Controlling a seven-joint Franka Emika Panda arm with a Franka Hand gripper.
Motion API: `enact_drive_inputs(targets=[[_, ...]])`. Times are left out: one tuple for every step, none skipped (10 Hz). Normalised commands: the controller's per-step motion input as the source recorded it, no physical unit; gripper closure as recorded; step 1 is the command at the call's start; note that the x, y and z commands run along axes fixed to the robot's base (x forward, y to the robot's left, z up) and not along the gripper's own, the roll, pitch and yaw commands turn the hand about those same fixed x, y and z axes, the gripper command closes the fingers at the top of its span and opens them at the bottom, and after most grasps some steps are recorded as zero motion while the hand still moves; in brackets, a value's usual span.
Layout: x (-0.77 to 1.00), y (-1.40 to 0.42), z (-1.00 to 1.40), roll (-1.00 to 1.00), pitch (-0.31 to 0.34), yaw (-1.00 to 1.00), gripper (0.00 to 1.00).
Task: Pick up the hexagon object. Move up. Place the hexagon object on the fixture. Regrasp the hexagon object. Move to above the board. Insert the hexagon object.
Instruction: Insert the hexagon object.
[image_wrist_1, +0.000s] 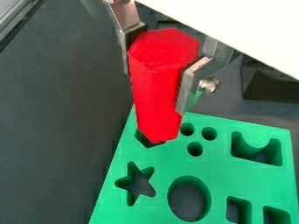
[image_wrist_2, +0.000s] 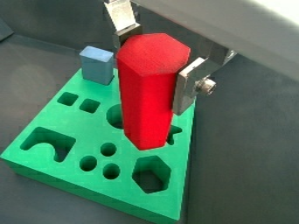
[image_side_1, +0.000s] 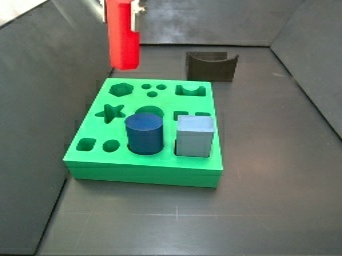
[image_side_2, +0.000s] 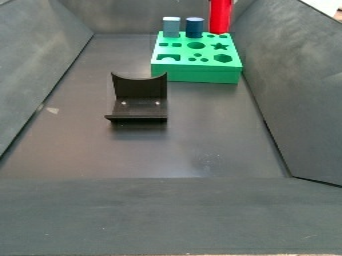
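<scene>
Red hexagon object (image_wrist_2: 149, 87) hangs upright, long axis vertical, clamped between the hand's (image_wrist_2: 156, 54) silver fingers (image_wrist_2: 190, 83), its lower end over the green board's (image_wrist_2: 41, 122) back edge, hexagon cut-out (image_wrist_2: 152, 173) nearby.

A blue cylinder (image_side_1: 144, 133) and a grey-blue cube (image_side_1: 195, 135) stand upright side by side, close together, in neighbouring cut-outs, on a dark floor (image_side_2: 174, 140).

The gripper (image_wrist_2: 155, 54) holds the hexagon object (image_wrist_2: 147, 87) upright above the board (image_side_1: 94, 160), near one edge. A cylinder (image_side_1: 144, 133) and cube (image_side_1: 195, 135) stand side by side in the board. The fixture (image_side_2: 136, 98) sits apart on the floor.
</scene>
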Motion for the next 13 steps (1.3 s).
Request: enact_drive_inputs(targets=[[-0.08, 0.11, -0.53, 0.05, -0.050, 0.01, 1.00], [-0.09, 0.08, -0.41, 0.01, -0.063, 0.01, 1.00], [-0.04, 0.12, -0.32, 0.00, -0.059, 0.02, 1.00], [-0.24, 0.20, -0.22, 0.00, -0.086, 0.00, 1.00], [-0.19, 0.17, -0.17, 0.00, -0.043, 0.00, 1.00], [-0.16, 0.13, -0.15, 0.00, -0.023, 0.00, 1.00], [-0.04, 0.00, -0.06, 0.00, -0.063, 0.00, 1.00], [0.00, 0.00, -0.02, 0.00, -0.056, 0.00, 1.00], [0.00, 0.00, -0.29, 0.00, -0.066, 0.00, 1.00], [0.00, 0.03, -0.31, 0.00, -0.066, 0.00, 1.00], [0.00, 0.01, -0.22, 0.00, -0.027, 0.00, 1.00], [0.00, 0.01, -0.08, 0.00, -0.003, 0.00, 1.00], [0.00, 0.07, -0.12, 0.00, 0.000, 0.00, 1.00]])
